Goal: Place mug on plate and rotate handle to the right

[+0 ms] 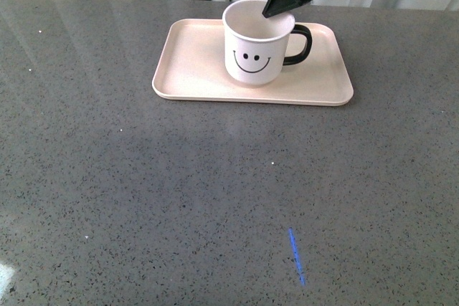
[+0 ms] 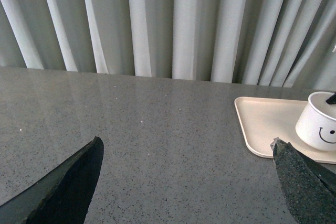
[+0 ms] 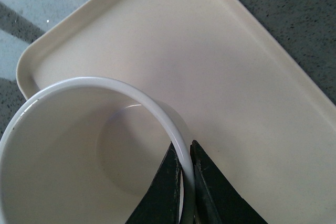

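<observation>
- A white cylindrical mug (image 1: 252, 46) with a black smiley face stands upright on the flat rectangular pale pink-beige plate (image 1: 193, 80), about midway along it and nearer its near rim.
- The face looks toward the robot, and the glossy black loop handle (image 1: 301, 44) sticks out to the right.
- The plate lies on a speckled grey stone counter (image 1: 179, 198), at the far side, close to the pale pleated curtains (image 2: 157, 24).
- The right gripper (image 1: 283, 1) comes down from above at the mug's far right rim, just above the handle.
- From the right wrist view, the right gripper (image 3: 185, 148) has its jaws pinched on the mug's wall, one black finger inside the rim and one outside.
- The left gripper (image 2: 186, 145) hovers over bare counter with its jaws spread wide, holding nothing; the plate and mug sit well off to its side.
- A short blue streak (image 1: 296, 256) marks the near counter.
</observation>
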You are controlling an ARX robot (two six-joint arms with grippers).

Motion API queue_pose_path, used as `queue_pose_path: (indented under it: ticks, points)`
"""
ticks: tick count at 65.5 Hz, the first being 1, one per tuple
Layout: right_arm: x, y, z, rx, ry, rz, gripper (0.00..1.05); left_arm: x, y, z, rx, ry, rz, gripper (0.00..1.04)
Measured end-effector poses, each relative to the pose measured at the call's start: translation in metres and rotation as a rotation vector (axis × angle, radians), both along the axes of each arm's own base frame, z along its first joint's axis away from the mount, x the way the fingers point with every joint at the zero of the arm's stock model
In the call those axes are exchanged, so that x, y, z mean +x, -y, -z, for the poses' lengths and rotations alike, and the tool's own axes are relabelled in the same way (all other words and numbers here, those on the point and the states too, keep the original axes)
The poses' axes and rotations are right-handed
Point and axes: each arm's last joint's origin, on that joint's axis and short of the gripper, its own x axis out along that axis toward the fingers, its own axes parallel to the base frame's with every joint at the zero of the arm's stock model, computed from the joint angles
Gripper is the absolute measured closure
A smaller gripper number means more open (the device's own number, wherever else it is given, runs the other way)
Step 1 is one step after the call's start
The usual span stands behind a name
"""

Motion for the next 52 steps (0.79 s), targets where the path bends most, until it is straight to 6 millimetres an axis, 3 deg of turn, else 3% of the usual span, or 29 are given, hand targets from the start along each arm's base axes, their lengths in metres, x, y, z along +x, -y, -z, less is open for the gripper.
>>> queue_pose_path:
  ticks: [52]
  points:
    - [0.0,-0.0033,0.0112,-0.044,-0.004,-0.058,1.03,0.0,0.0,0.0,0.0,0.0,0.0,0.09]
